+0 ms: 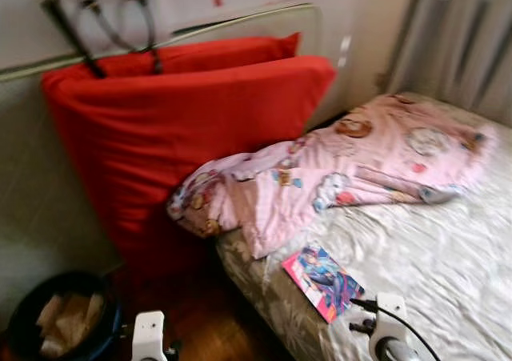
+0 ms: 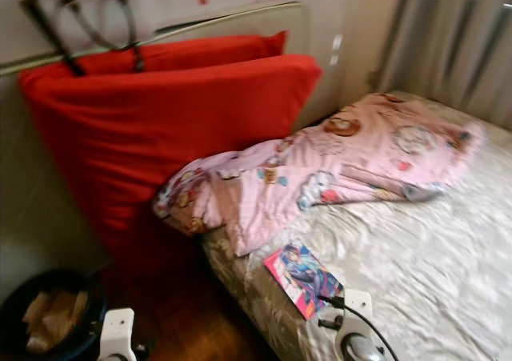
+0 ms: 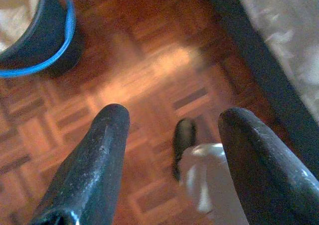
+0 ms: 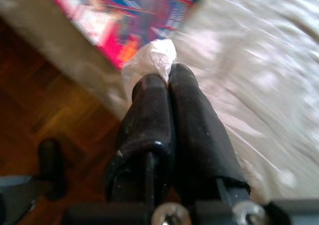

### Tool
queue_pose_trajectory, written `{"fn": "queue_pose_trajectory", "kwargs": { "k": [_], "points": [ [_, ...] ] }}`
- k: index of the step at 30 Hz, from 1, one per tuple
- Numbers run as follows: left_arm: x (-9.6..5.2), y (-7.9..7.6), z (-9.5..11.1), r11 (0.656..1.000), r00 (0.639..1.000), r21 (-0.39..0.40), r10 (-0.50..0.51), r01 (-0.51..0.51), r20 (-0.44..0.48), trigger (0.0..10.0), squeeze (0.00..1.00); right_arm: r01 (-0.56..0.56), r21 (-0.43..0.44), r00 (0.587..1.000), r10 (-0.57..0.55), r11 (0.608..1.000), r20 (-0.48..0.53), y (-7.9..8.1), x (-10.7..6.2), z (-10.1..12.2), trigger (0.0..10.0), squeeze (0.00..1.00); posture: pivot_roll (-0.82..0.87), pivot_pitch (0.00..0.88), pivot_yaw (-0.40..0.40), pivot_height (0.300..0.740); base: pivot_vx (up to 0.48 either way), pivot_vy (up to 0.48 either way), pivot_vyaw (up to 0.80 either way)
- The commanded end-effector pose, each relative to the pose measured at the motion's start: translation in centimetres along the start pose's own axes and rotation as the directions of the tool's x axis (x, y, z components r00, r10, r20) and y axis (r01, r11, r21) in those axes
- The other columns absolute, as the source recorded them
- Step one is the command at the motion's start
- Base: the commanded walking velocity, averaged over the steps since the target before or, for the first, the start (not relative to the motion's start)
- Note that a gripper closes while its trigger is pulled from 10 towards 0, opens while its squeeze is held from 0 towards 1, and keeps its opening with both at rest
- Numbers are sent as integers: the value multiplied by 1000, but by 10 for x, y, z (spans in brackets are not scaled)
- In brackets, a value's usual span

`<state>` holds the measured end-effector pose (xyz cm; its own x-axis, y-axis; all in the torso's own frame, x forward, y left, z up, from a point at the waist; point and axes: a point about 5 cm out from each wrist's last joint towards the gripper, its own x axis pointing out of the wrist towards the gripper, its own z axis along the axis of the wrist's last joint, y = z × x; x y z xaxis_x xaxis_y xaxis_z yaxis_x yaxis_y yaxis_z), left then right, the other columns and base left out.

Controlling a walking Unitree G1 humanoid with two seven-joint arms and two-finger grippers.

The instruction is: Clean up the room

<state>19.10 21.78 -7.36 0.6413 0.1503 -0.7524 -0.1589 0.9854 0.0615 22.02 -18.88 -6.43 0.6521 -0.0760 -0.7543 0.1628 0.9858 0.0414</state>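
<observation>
Right gripper (image 4: 162,80): fingers pressed together, clamped on a small crumpled white wad (image 4: 149,60) that pokes out past the fingertips. Material of the wad cannot be told; it looks like tissue or thin plastic. In the right wrist view it hangs over the edge of the bed (image 1: 448,249), just beside a colourful magazine (image 1: 322,281) with pink and blue cover.

Left gripper (image 3: 172,135): fingers apart, nothing between them. It hangs over the parquet floor (image 3: 149,70). Beyond the fingers, a dark bin (image 3: 45,40) with a blue rim sits in the upper left of that frame; the dark side of the bed runs down the right.

Head views (blurred):
- Bed with pale patterned cover occupies the right half of the frame.
- Magazine lies flat near the bed's near corner, lower centre.
- Pink blanket (image 1: 352,169) with cartoon prints, rumpled, spread from centre to upper right, one end drooping over the bed's edge.
- Two red cushions (image 1: 176,129) stand against the wall at upper left, one behind the other, beside the bed.
- Dark straps (image 1: 96,25) hang over the top of the rear cushion.
- Bin (image 1: 64,321) in lower left corner, on the floor, holding crumpled pale paper (image 1: 68,317).
- Grey curtain (image 1: 456,33) at upper right.
</observation>
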Motion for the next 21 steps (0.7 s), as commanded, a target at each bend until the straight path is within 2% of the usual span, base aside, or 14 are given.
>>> {"fn": "queue_pose_trajectory", "kwargs": {
  "k": [1, 3, 6, 21],
  "points": [
    [0, -3, 1, 1000, 1000, 15, -10, 10, -1, 10000, 0, 14, -5, 1000, -14, 1000, -16, -5, -1, -4, 10000, 0, -80, 0, -13, 740, 0, 0, 800],
    [0, -3, 1, 1000, 1000, 14, -7, 8, -1, 10000, 0, 11, -3, 1000, -11, 1000, -15, -5, -1, -4, 10000, 0, -77, 0, -14, 740, 0, 0, 500],
    [0, -4, 0, 1000, 1000, 11, -6, 6, -1, 10000, 0, 14, 19, 1000, -13, 1000, -21, -6, -1, -6, 10000, 0, -71, 0, -17, 740, 0, 0, 0],
    [1, -5, 3, 1000, 1000, 2, -6, 6, 3, 10000, 0, -10, 17, 1000, 10, 1000, -26, -3, 0, -3, 10000, 0, -65, 0, -28, 740, 0, 0, 0]
  ]
}}
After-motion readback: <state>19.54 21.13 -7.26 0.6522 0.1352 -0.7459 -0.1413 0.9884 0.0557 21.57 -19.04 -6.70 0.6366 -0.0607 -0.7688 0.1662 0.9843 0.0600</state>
